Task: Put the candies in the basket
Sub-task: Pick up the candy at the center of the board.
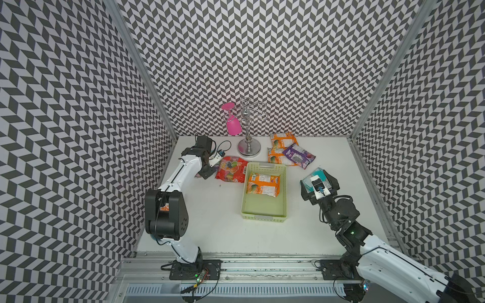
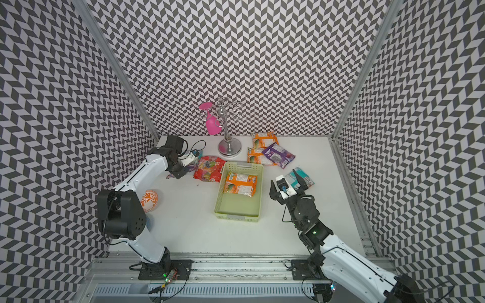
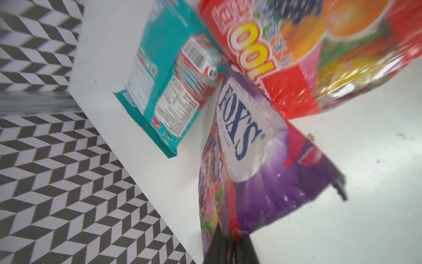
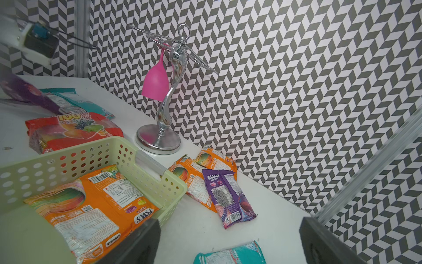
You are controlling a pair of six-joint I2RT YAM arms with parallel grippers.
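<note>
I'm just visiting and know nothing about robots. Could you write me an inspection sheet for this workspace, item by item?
Surface: white table, with a few small dark marks.
Job's things: basket holds one orange packet; red bag lies beside it; back orange packets and back purple packet overlap near the wall; near teal packet lies by the left arm.
Clutter: chrome stand with a pink glass hung upside down; patterned plate partly hidden behind the left arm.
Grippers: left gripper shut on the front purple packet; right gripper open above the far teal packet.
Cables: black cable loops at the left wrist.
Surroundings: chevron walls; metal rail in front.
</note>
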